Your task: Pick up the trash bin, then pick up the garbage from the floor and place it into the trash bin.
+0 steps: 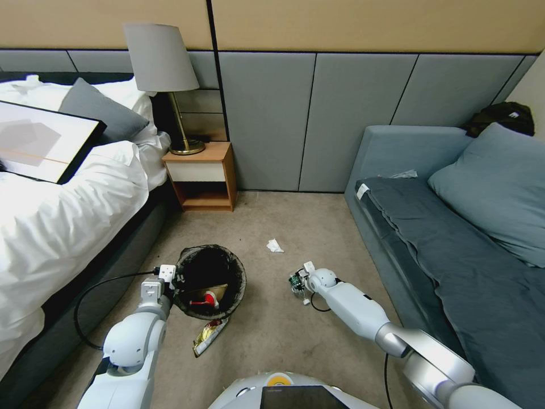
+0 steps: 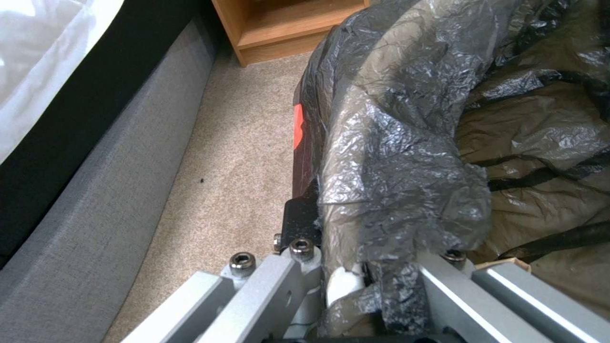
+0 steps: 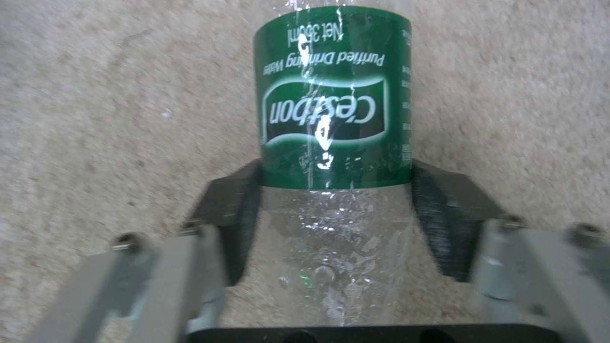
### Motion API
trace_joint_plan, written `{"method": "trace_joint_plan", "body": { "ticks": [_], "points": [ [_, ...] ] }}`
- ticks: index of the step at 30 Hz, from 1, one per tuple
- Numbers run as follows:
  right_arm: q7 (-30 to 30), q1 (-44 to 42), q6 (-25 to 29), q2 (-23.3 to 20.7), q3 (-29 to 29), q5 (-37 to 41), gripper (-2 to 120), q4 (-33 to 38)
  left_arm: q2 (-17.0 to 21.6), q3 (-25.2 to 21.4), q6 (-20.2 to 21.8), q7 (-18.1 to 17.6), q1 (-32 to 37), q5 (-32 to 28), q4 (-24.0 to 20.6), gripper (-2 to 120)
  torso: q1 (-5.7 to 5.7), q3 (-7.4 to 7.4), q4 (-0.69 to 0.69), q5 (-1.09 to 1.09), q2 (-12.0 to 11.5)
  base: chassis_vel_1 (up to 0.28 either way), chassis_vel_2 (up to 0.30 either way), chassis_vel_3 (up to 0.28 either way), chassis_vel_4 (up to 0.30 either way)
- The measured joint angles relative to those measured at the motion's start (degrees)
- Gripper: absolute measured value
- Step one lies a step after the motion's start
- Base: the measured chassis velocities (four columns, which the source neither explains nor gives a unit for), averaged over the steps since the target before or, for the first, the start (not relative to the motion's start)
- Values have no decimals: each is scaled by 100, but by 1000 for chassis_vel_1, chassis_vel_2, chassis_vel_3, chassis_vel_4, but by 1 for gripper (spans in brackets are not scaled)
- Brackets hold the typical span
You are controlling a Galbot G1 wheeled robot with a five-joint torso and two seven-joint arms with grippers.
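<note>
The trash bin, round and lined with a crinkled black bag, is at my front left. My left gripper is shut on its near-left rim. Inside lie a red-and-white wrapper and a brown paper bag. My right gripper is low over the carpet, closing on the clear green-labelled bottle, its pads at both sides. A gold foil wrapper lies on the floor just in front of the bin. A crumpled white tissue lies farther out.
A bed with a grey base runs along the left, close to the bin. A wooden nightstand with a lamp stands at the back wall. A blue-grey sofa fills the right. Beige carpet lies between.
</note>
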Motion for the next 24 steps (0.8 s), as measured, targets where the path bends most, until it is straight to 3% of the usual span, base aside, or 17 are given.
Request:
{"method": "trace_joint_plan", "body": {
  "ticks": [4, 9, 18, 24],
  "points": [
    [-23, -1, 18, -2, 2, 1, 30, 10, 4, 9, 0, 2, -24, -1, 30, 0, 0, 0, -1, 0, 0, 0, 0, 0, 0],
    [-43, -9, 23, -21, 7, 8, 21, 20, 24, 9, 0, 4, -54, -2, 71, 0, 0, 0, -1, 0, 0, 0, 0, 0, 0],
    [-46, -21, 44, -23, 16, 13, 19, 92, 13, 9, 0, 6, -48, -2, 70, 0, 0, 0, 0, 0, 0, 0, 0, 0, 0],
    [142, -82, 1, -543, 188, 486, 19, 1010, 49, -43, 0, 5, -24, -7, -1, 0, 0, 0, 0, 0, 0, 0, 0, 0, 0]
  ]
}}
